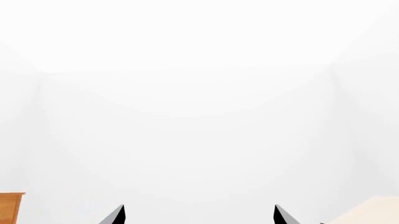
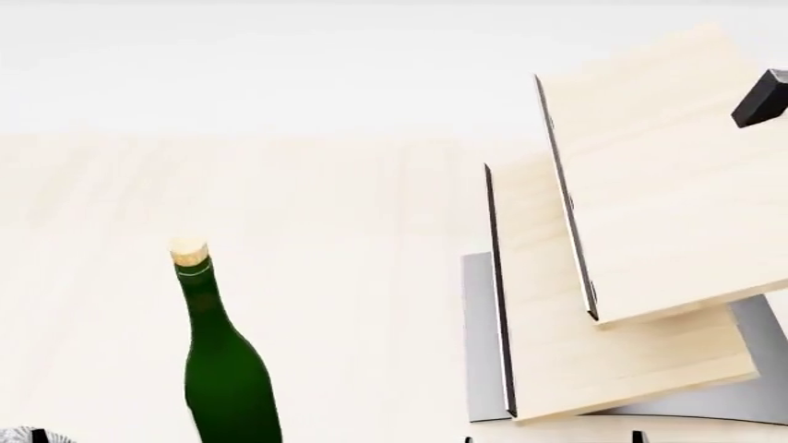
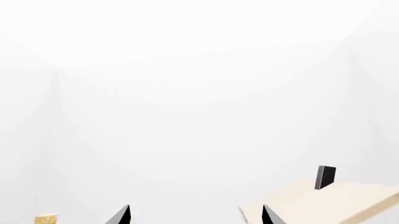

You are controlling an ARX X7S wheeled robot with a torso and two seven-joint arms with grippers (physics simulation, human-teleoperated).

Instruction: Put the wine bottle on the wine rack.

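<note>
Your left gripper [image 1: 199, 215] and right gripper [image 3: 195, 215] both point out at blank white walls, each with its two dark fingertips spread wide on nothing. The bottle [image 2: 221, 360] stands upright on the pale wood bench [image 2: 345, 231] toward its near edge, well apart from the rack [image 2: 615, 268] off to its right. A small dark block [image 2: 763, 100] sits at the rack's top board, and a brown cabinet [image 1: 11, 206] corner just peeks into the left wrist view.
</note>
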